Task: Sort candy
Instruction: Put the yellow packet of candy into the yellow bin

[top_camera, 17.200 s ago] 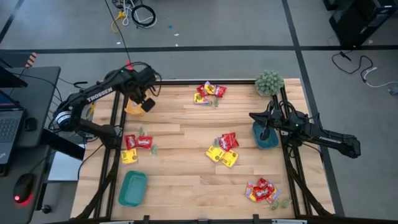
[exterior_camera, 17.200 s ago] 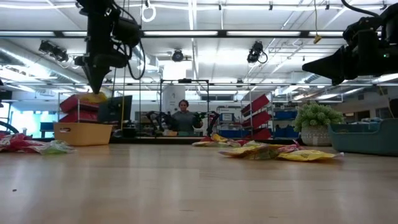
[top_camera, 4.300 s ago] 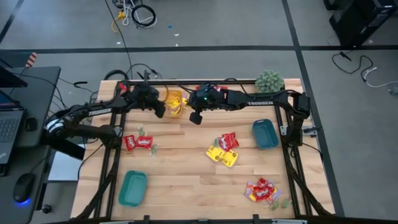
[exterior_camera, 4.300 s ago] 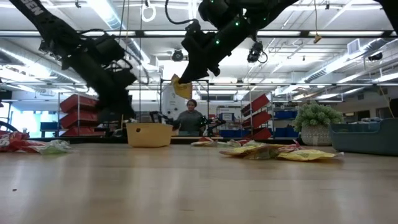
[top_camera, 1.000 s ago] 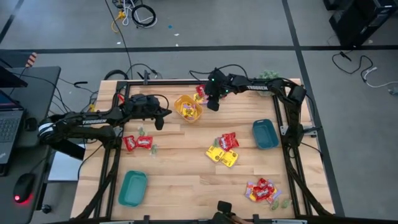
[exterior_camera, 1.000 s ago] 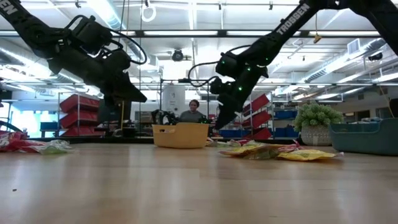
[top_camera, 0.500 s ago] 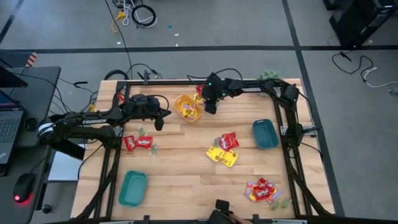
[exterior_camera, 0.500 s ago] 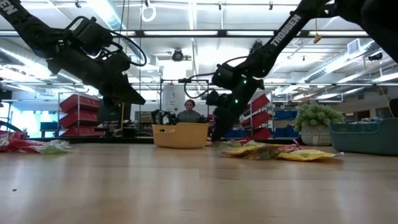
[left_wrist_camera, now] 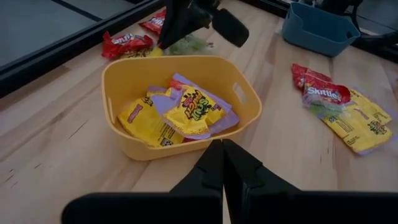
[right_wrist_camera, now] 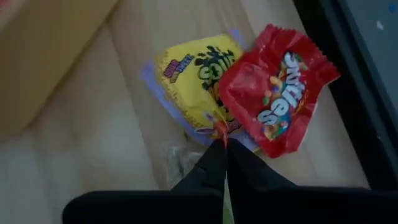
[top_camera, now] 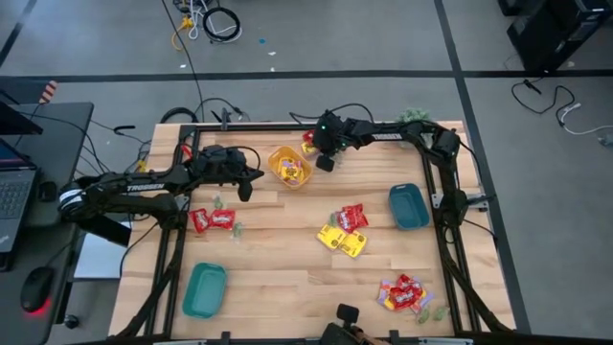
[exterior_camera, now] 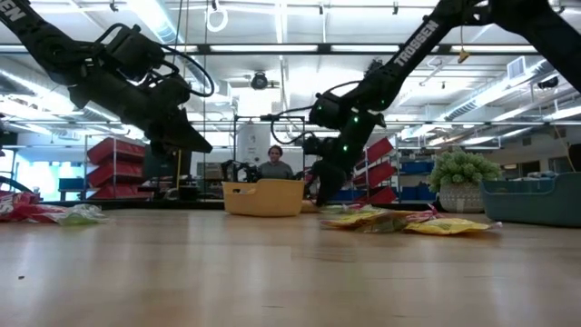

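Note:
The candy lies in piles. A yellow packet and a red packet overlap at the table's far edge, with my right gripper shut at their overlap. Yellow packets fill the yellow tray. My left gripper is shut and hangs above the table just left of that tray, touching nothing. More packets lie at the left, in the middle and at the near right. My right gripper pinches between its two fingertips the spot where the yellow packet's edge and the red packet's corner overlap. Which of the two it has, I cannot tell. The fingers slant down from above. Both packets lie flat on the table.
A teal tray stands at the near left and a blue tray at the right. A green plant sits at the far right corner behind my right arm. A person shows in the room beyond the table.
My right gripper has swung across from the blue tray and down onto the candy pile at the far edge, tipped further down, and shut there. The packets lie where they lay.

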